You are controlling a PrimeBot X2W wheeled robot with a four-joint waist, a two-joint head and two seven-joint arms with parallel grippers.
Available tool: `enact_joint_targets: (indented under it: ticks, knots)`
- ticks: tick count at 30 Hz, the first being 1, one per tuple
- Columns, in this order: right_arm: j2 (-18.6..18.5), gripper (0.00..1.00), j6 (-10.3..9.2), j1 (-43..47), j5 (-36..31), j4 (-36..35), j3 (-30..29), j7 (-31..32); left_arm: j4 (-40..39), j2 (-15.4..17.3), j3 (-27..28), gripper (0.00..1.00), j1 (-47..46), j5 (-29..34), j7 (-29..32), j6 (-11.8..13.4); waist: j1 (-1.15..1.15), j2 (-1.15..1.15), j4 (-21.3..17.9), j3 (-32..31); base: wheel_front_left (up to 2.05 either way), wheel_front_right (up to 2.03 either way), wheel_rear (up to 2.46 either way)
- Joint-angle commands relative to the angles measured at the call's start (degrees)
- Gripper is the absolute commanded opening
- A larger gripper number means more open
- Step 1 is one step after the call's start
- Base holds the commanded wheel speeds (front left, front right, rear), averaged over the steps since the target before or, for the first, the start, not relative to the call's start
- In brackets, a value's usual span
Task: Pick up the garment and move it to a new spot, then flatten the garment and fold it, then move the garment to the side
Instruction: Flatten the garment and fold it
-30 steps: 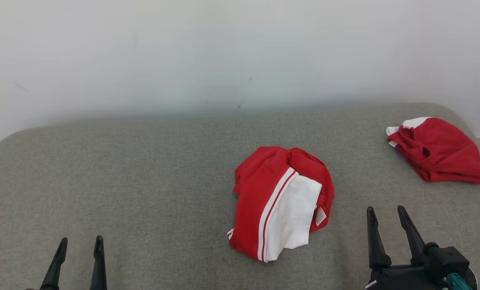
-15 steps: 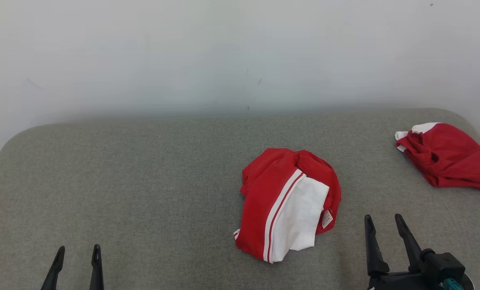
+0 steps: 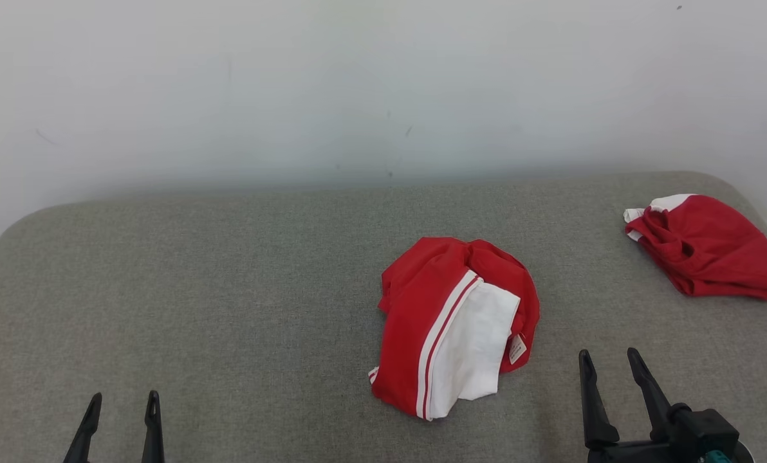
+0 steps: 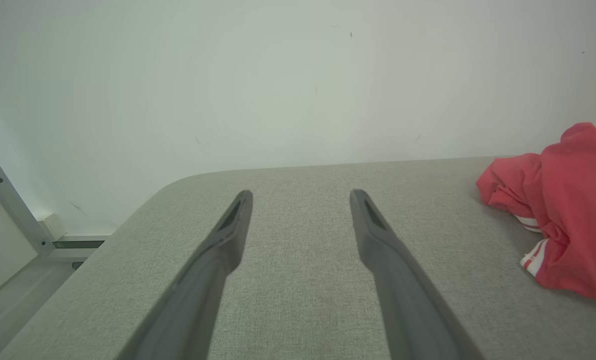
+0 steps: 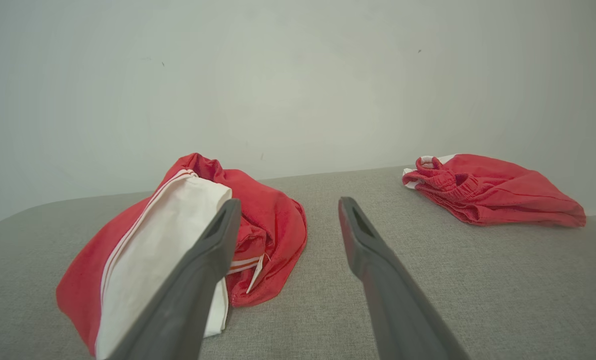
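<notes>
Grey woven fabric covers the padded worktop (image 3: 229,308), whose far edge, with rounded corners, meets a plain pale wall (image 3: 358,83). A crumpled red-and-white garment (image 3: 448,321) lies bunched a little right of the worktop's middle, clear of every edge: red cloth wraps a white panel bordered by 2 narrow stripes, and a small white label (image 3: 516,347) hangs at the panel's right side. A second red garment with a white edge (image 3: 711,251) lies heaped at the far right corner, well apart from the first.

The left jaws rise from the near edge at the left, spread wide and empty, over bare fabric; in the left wrist view the red-and-white garment (image 4: 568,210) sits off to the right, away from them. The right jaws rise from the near edge at the right, likewise spread wide and empty, just beside the garment's right flank but not touching it. In the right wrist view the garment (image 5: 143,240) lies partly behind the left finger, and the second garment (image 5: 498,192) lies farther off to the right.
</notes>
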Motion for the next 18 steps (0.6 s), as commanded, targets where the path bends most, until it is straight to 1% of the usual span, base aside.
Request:
enact_joint_targets:
  ticks: [1,18]
  knots:
    - [0.0,1.00,-0.16,0.6,-0.3,-0.1,0.2,-0.1,0.2,-0.1,0.2,1.00,0.5,0.4,-0.2,0.2,0.00,-0.01,0.0,0.0,0.00,0.00,0.00]
    - [0.1,1.00,-0.17,0.9,-0.1,-0.1,0.4,-0.1,0.2,-0.1,0.5,1.00,0.5,0.2,-0.2,0.2,0.00,-0.01,0.0,0.2,0.00,0.00,0.00]
